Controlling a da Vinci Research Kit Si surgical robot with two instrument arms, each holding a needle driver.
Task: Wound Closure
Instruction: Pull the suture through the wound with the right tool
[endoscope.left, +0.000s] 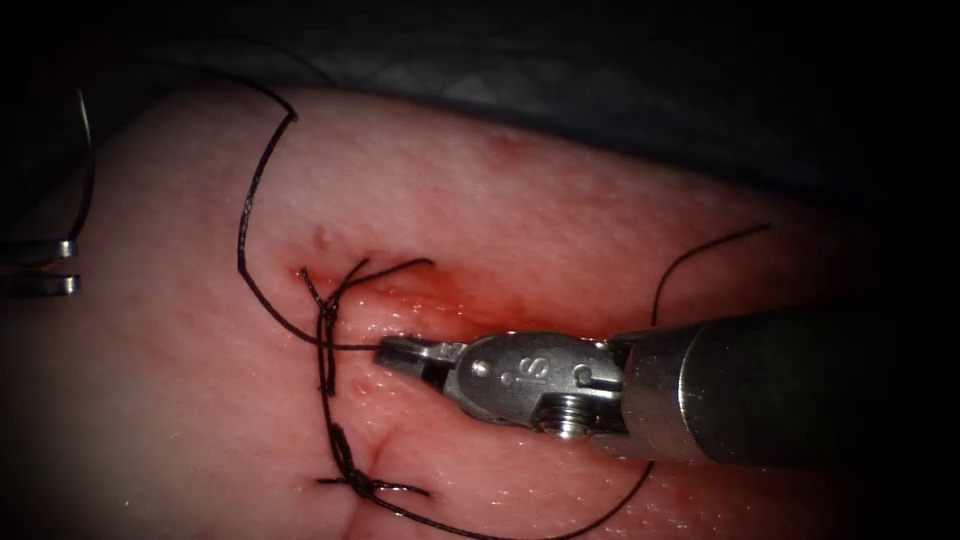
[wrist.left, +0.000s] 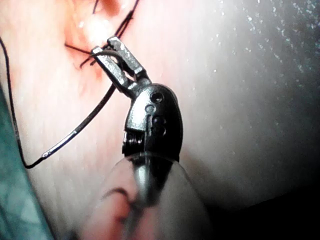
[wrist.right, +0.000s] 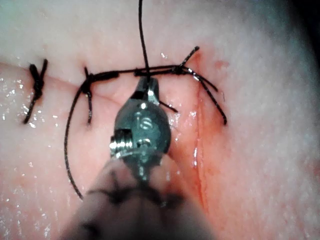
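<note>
Now right tool (endoscope.left: 400, 352) gripping thread (endoscope.left: 255, 170), beside knot (endoscope.left: 327, 312), tissue (endoscope.left: 500, 200)

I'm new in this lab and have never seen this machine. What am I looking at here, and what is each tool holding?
This is a surgical practice robot with two thin arms, each ending in a tiny two-jawed tool. One picture looks down on the work from above and in front. The other two come from beside each arm's wrist.

The pink slab is the tissue, a practice piece with a cut partly closed by knotted stitches.

The right tool is shut on the thread beside a knot. The left tool holds the curved needle near one end. The needle appears clear of the tissue.
</note>
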